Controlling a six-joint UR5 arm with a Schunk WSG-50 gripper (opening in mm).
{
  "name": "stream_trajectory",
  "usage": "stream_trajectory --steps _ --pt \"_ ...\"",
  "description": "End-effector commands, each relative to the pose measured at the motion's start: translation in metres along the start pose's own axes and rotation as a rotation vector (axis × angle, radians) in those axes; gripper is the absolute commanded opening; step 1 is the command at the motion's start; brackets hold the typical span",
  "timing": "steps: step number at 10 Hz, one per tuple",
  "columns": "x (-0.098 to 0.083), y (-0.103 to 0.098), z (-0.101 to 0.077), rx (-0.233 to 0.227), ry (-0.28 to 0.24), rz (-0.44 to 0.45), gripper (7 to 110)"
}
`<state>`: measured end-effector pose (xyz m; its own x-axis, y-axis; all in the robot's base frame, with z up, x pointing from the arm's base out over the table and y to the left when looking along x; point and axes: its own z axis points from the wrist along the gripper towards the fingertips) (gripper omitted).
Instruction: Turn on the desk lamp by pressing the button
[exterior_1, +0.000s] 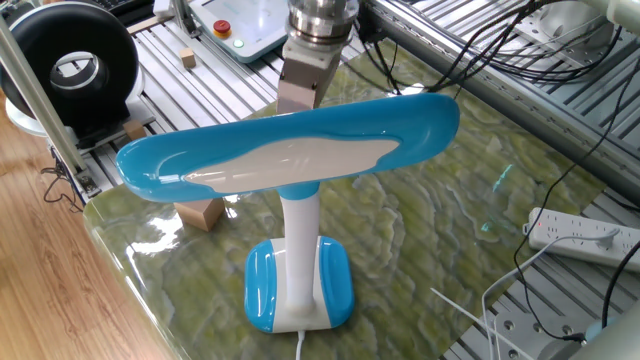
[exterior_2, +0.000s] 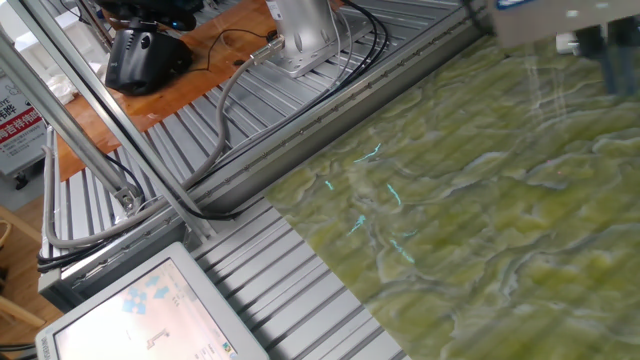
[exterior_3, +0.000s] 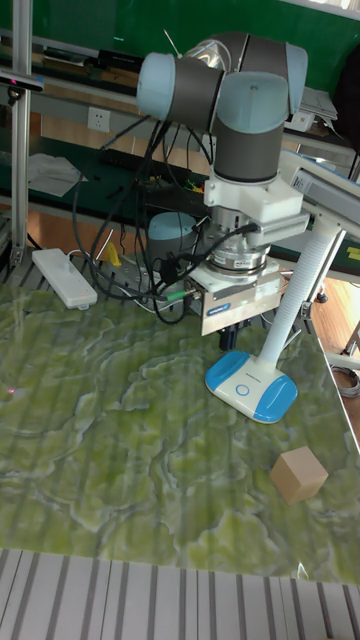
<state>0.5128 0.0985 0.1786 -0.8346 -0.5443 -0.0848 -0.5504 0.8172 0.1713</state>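
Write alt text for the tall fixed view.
A grey and blue robot arm lowers its hand above the blue-and-white base of the desk lamp, whose white stem leans up to the right. A wooden cube lies nearer on the green marbled table, a white power strip at left.
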Motion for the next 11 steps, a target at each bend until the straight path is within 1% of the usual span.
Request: stream_trajectory --steps 1,2,3,4,5,6,7,8,9,10,11 --pt "0.014 0.038 0.009 -0.109 0.041 -0.063 7" --pt "0.02 0.046 0.011 -0.144 0.064 -0.065 7" --pt "0.023 0.063 0.013 -0.218 0.064 -0.069 7" --pt "0.025 0.063 0.013 -0.244 0.059 -0.074 7" --pt "0.028 0.062 0.015 -0.256 0.056 -0.083 7" --pt "0.03 0.056 0.017 -0.236 0.063 -0.074 7" --pt "0.03 0.039 0.018 -0.175 0.067 -0.056 7" --pt "0.029 0.036 0.017 -0.176 0.066 -0.061 7" --pt "0.024 0.051 0.014 -0.232 0.043 -0.077 7" --pt "0.023 0.056 0.015 -0.242 0.035 -0.083 7" --pt "0.023 0.055 0.018 -0.228 0.034 -0.078 7"
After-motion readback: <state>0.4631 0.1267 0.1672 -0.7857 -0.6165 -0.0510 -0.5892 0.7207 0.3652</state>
